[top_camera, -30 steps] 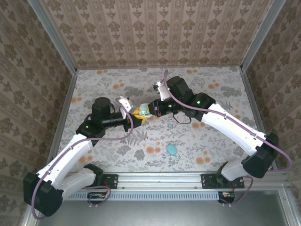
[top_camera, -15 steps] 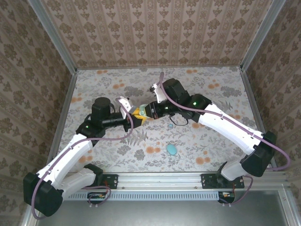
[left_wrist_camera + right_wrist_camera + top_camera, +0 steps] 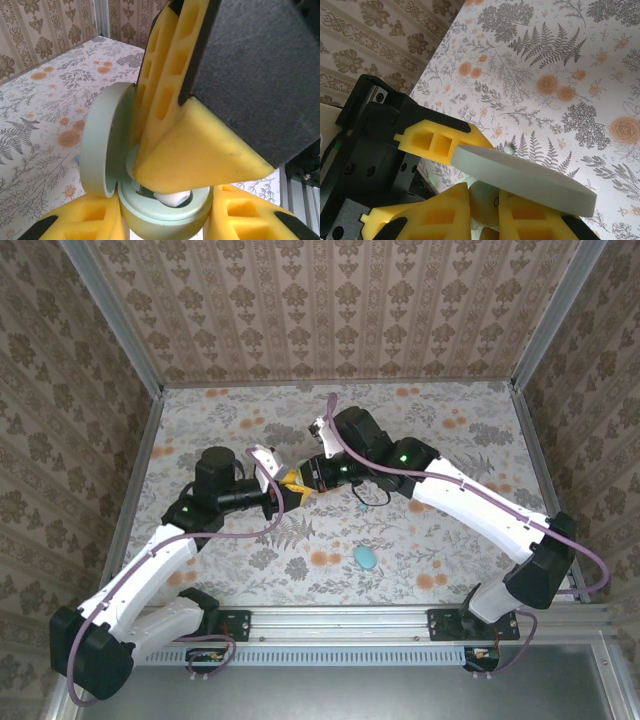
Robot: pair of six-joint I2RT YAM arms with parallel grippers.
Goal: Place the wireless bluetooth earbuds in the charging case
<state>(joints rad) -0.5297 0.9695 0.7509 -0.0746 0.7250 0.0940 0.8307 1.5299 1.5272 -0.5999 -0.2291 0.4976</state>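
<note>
The pale green charging case [image 3: 165, 212] is open, with its round lid [image 3: 100, 145] standing up at the left. My left gripper [image 3: 165, 222] is shut on the case's base, a yellow finger on each side. My right gripper [image 3: 482, 200] is shut on a small pale earbud [image 3: 489, 207], and its yellow fingers [image 3: 200, 160] reach down into the case. A pale tip of the earbud [image 3: 172, 197] sits in the case's well. In the top view the two grippers meet, left gripper [image 3: 283, 496] against right gripper [image 3: 303, 483]. Another tiny teal earbud [image 3: 361, 508] lies on the table to their right.
A blue oval [image 3: 366, 558] lies on the floral table nearer the front edge. The right arm's black cable [image 3: 372, 495] loops over the table beside the loose earbud. Aluminium rails and patterned walls close in the table on three sides.
My right gripper has moved left and closer to the left gripper, over the open case. The left arm has stayed still with the case.
</note>
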